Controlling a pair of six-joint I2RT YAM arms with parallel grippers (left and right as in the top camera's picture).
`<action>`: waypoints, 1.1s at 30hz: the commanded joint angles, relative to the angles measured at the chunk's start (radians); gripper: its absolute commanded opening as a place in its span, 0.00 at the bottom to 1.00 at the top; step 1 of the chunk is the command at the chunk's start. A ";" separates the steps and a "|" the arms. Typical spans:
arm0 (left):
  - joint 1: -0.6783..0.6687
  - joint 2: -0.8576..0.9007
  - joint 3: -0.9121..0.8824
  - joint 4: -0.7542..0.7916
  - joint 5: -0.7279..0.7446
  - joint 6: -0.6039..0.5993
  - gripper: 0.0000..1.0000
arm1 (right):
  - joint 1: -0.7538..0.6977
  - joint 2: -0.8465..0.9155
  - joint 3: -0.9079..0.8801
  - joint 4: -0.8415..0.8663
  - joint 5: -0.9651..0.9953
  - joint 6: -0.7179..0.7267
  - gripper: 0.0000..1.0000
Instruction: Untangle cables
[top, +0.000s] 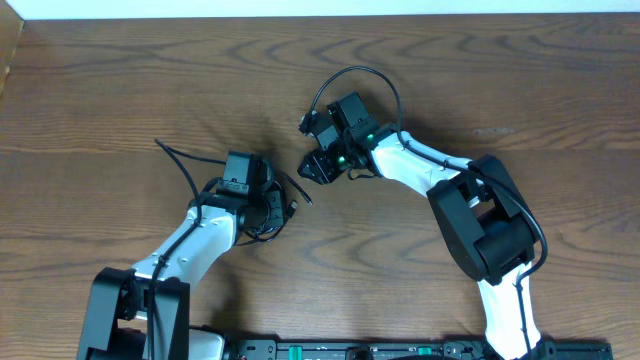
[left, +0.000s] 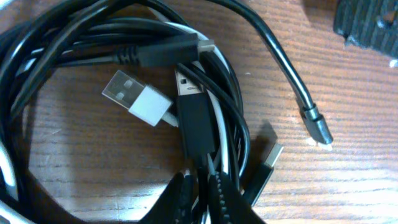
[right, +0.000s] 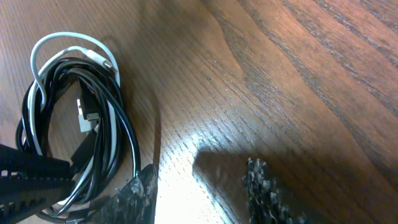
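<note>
Far left, the black wire loop belongs to my left arm; the cables lie as one coil under and ahead of my left gripper (left: 202, 186)

Left jaws: nearly together, with the black cord (left: 200, 152) running between them, so I judge it pinched. That cord's long axis runs straight out from the fingertips and ends in the black plug (left: 194, 115), which points into the middle of the coil

Just left of that plug is the white plug (left: 138, 98), tilted across it and lying inside the same ring. A white strand and several black loops pass beside and over the held cord. Further right, a black barrel-tipped end (left: 316, 124) lies free on the wood, outside the coil

Right gripper (right: 199, 186): jaws apart, nothing between them but bare table. From it the coil lies off to its left, near but not touching. The left arm is clearly the nearer one

Judgement: the move turns on drawing the held cord back along its own axis, out of the ring. The plug head could catch on the crossing loops and drag the whole coil; the free right jaws would have to pin the coil first

Far right, the thick wire loop (top: 350, 72) belongs to the right arm and is not part of the task
</note>
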 joint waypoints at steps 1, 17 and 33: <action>-0.001 0.023 -0.014 -0.005 -0.053 -0.001 0.12 | 0.008 0.009 0.012 -0.001 0.007 0.010 0.42; -0.001 -0.054 -0.007 0.004 -0.059 -0.001 0.07 | 0.008 0.009 0.012 -0.002 0.007 0.010 0.43; -0.002 -0.202 -0.008 -0.077 -0.029 -0.001 0.07 | 0.008 0.009 0.012 -0.002 0.007 0.010 0.43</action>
